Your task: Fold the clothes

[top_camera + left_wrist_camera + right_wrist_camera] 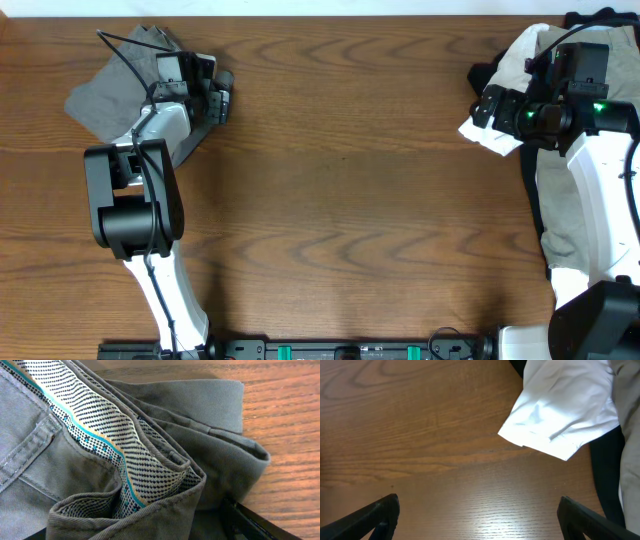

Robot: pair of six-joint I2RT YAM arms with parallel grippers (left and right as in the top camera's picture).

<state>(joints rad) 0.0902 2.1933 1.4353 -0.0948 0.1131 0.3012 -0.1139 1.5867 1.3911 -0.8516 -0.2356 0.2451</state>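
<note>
Grey clothes (105, 95) lie bunched at the table's far left corner. In the left wrist view these grey clothes (150, 435) fill the frame, their dotted waistband lining turned outward. My left gripper (213, 95) sits at their right edge. The left gripper (135, 530) is open wide, a thick fold of cloth lies between its jaws, and only one finger (250, 525) shows. My right gripper (488, 108) hovers open over bare wood, just short of a white piece (500, 135). In its wrist view the right gripper (479, 505) holds nothing and the white piece (560, 410) lies ahead.
At the far right is a heap of a black piece (480, 75) and beige trousers (562, 215), partly under the right arm. In the right wrist view the black piece (605, 470) and the beige trousers (630, 435) lie beside the white one. The brown wooden table (340, 200) spans the view.
</note>
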